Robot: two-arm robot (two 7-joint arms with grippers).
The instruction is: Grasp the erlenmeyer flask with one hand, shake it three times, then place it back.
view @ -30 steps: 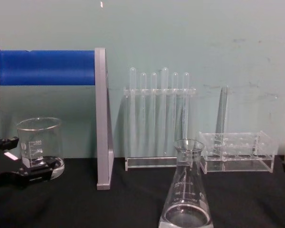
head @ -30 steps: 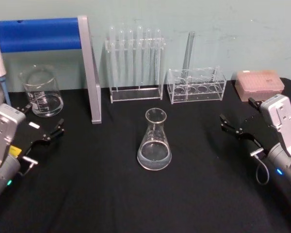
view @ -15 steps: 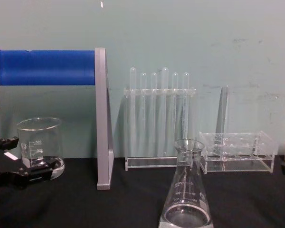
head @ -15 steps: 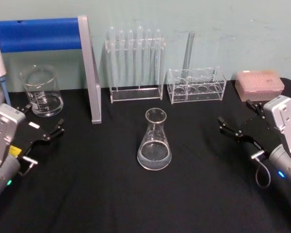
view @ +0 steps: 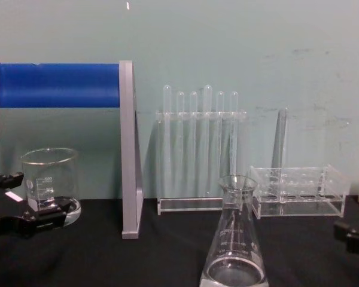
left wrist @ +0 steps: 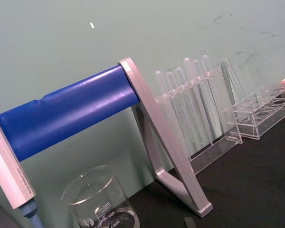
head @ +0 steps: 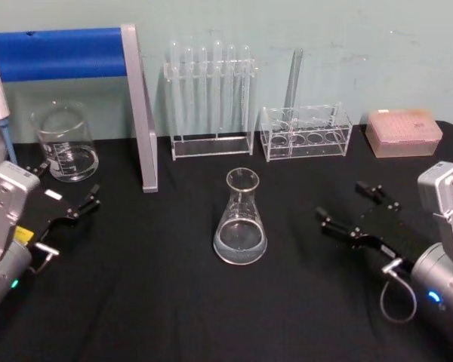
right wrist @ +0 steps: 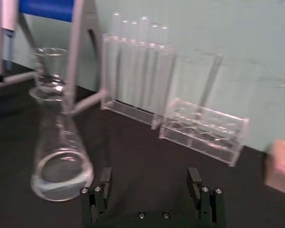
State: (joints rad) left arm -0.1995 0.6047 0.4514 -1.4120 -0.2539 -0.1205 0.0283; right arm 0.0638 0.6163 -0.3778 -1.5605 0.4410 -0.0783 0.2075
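Standing upright mid desk: erlenmeyer flask, w/ a little clear liquid inside, not touched. Near its right side but apart: right gripper, wide open, pointing past it. Far left by beaker: left gripper, open too.

Bare black cloth runs from my right gripper straight to the flask, nothing between. Tube rack and low rack wall off the back, grey stand blocks back-left.

One flask, one beaker, two racks, seven tubes, one box.
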